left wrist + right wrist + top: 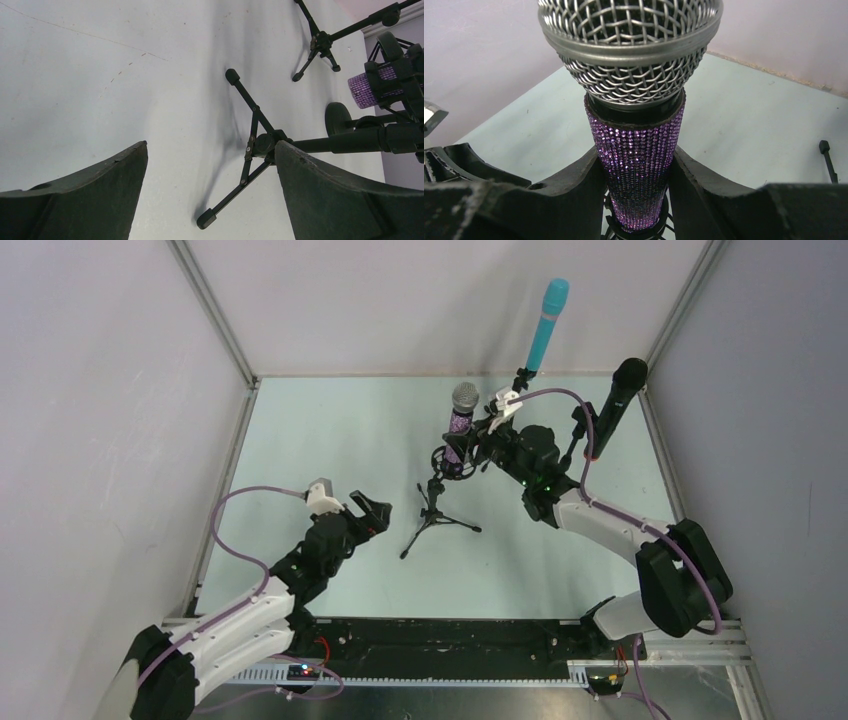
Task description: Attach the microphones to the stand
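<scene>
The purple glitter microphone [460, 426] stands upright at the middle of the desk [330, 430], its lower end at the top of the small tripod stand [437, 516]. The right gripper [472, 452] is closed around its barrel. Behind it the cyan-blue microphone [545, 325] and the black microphone [617, 400] rise on mounts of their own, whose feet the right arm hides from here. The left gripper [372, 515] hangs nearby with its fingers apart, holding nothing. From the left wrist, that gripper [211, 145] frames the tripod's legs [257, 145]. A slice of the purple barrel [367, 90] shows at the right edge, cut off by the frame. From the right wrist, the two fingers of the gripper [636, 165] press on either side of the glittered barrel [636, 145], just under the silver mesh head. I'd judge the microphone stiff and top-heavy, and the studded skin should give good purchase. The mesh could dent, so the barrel is the place to hold. A dark ring circles its lower end, but the frame cuts off there, so I can't tell whether it is fully seated.
</scene>
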Tool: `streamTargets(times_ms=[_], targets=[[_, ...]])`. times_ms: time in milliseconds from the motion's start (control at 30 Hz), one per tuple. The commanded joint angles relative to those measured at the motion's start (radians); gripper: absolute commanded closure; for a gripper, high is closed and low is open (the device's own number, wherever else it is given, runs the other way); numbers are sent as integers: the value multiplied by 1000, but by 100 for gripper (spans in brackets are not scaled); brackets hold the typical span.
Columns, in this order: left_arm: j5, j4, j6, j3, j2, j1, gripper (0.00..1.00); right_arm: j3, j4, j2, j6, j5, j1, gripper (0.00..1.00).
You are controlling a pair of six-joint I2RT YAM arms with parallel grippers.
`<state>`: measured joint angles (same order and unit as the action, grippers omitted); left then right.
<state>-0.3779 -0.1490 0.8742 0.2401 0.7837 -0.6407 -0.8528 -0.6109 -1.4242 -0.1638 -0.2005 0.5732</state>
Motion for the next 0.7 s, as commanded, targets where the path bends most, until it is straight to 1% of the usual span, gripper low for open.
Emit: streamTargets(times_ms=[0, 200, 400, 500, 567, 633, 667], targets=[[-20, -7, 9, 38, -23, 4, 0, -9, -49, -22, -8, -14, -4, 100], [-32, -7, -23, 55, -56, 4, 0, -9, -13, -44, -7, -22, -5, 100], [30, -7, -177, 121, -72, 5, 0, 16, -34, -53, -13, -10, -2, 100], [46, -7, -225, 137, -81, 5, 0, 20, -34, -48, -14, -7, -1, 100], [42, -10, -247, 137, -93, 5, 0, 20, -35, -44, -14, -14, -2, 94], [37, -12, -255, 136, -110, 5, 0, 20, -37, -40, -14, -27, -1, 87], [35, -12, -256, 135, -122, 5, 0, 20, -38, -36, -15, -34, 0, 82]])
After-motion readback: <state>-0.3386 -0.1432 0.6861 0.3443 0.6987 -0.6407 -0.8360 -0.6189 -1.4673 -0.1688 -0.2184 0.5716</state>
